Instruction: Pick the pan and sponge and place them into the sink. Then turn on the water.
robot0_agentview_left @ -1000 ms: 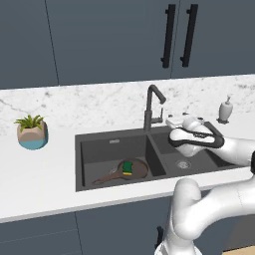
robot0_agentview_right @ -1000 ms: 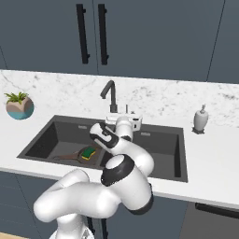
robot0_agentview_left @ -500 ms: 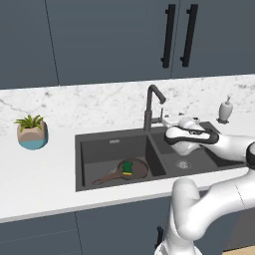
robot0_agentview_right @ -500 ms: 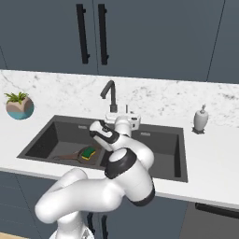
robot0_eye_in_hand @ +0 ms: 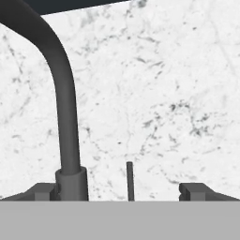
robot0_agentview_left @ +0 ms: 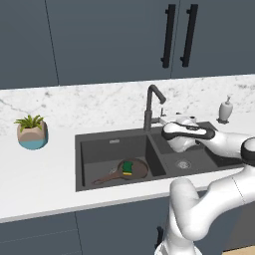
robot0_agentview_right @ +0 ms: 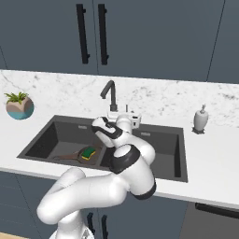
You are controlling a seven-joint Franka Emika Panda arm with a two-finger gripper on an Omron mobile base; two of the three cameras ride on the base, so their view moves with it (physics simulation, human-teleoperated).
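The pan (robot0_agentview_left: 130, 170) and the sponge (robot0_agentview_left: 128, 166) already lie in the left basin of the sink (robot0_agentview_left: 89, 149). The tool (robot0_eye_in_hand: 123, 190), its fingers wide apart and holding nothing, faces the faucet (robot0_eye_in_hand: 61, 103). The thin upright lever (robot0_eye_in_hand: 129, 180) stands straight ahead between the fingers, just right of the faucet base.

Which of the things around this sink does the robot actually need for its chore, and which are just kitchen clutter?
Needed: the pan and sponge, both lying in the sink's left basin; the faucet, which the open gripper now faces, no water running.

Clutter: the potted plant and soap dispenser on the counter.
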